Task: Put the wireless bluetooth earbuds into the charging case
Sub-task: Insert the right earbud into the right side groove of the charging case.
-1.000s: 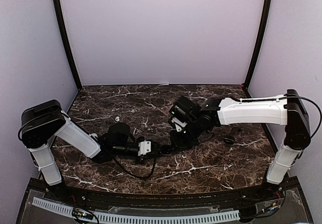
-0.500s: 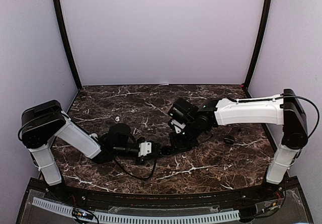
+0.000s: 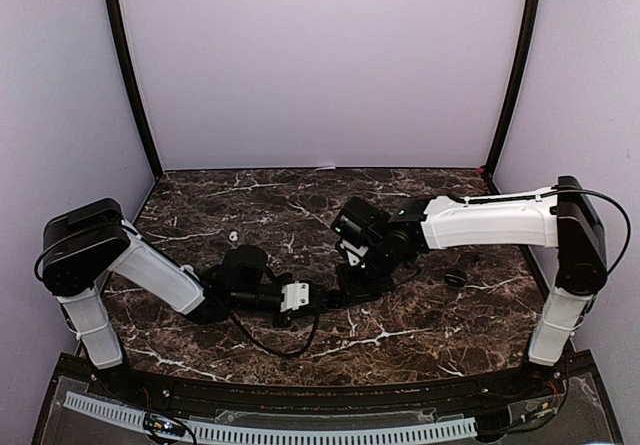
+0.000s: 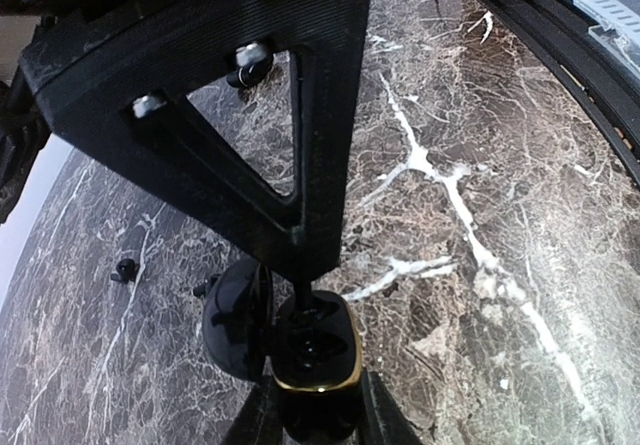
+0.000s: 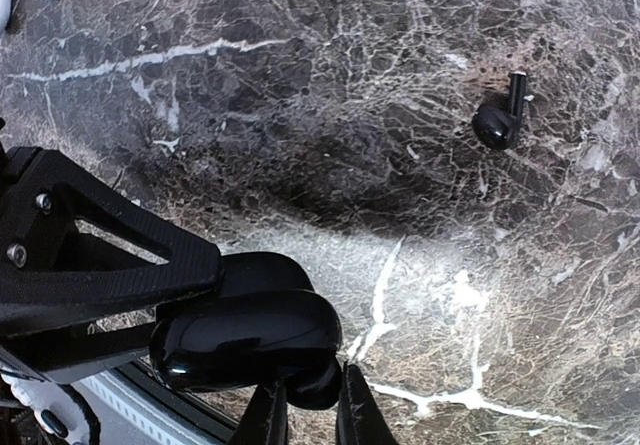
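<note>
In the left wrist view my left gripper (image 4: 318, 417) is shut on the black charging case (image 4: 320, 350). The case has a gold rim, and its lid (image 4: 235, 320) hangs open to the left. My right gripper (image 5: 307, 407) is shut on a black earbud (image 5: 320, 385) right at the case's glossy lid (image 5: 245, 335). From the left wrist, the earbud's thin stem (image 4: 300, 290) dips into the case's cavity under the right gripper's fingers (image 4: 250, 125). In the top view both grippers meet at the case (image 3: 328, 299), at the table's near middle.
A loose black earbud (image 5: 498, 120) lies on the marble beyond the right gripper. A white earbud (image 3: 232, 235) rests at the back left. A small black item (image 3: 455, 277) sits to the right. The table's front rail (image 4: 560, 25) is close.
The right arm has edged a little left and down toward the case. The left gripper has shifted slightly right with the case. Both grips are unchanged.
</note>
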